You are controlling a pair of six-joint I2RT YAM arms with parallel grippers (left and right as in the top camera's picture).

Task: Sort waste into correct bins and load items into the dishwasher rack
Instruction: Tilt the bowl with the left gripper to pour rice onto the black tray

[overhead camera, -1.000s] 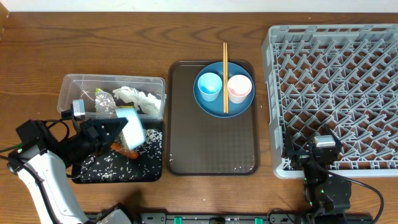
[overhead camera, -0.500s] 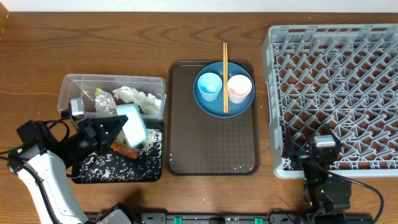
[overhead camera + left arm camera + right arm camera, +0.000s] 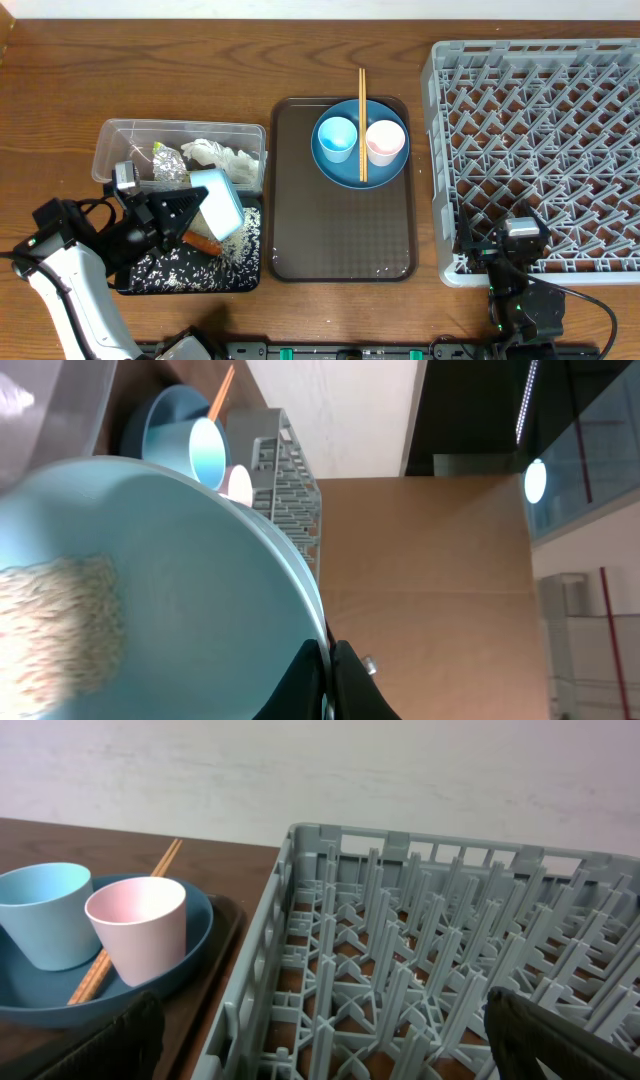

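The left gripper (image 3: 197, 210) is clamped on the rim of the bowl (image 3: 222, 200), holding it tipped on edge over the black tray (image 3: 125, 286) at about eight o'clock on the table. Rice (image 3: 62, 622) lies inside the bowl, and more is scattered on the tray around the carrot piece (image 3: 204, 243). At that tray's twelve o'clock the clear tub (image 3: 108, 140) holds the napkins (image 3: 222, 155) and the foil wrapper (image 3: 167, 166). The right gripper (image 3: 330, 1048) hangs with its jaws spread wide and empty at the rack's (image 3: 540, 120) six-o'clock edge, while the blue plate (image 3: 338, 172) carrying the light blue cup (image 3: 336, 138), the pink cup (image 3: 385, 142) and the chopsticks (image 3: 362, 95) sits at the brown tray's (image 3: 340, 235) twelve o'clock.
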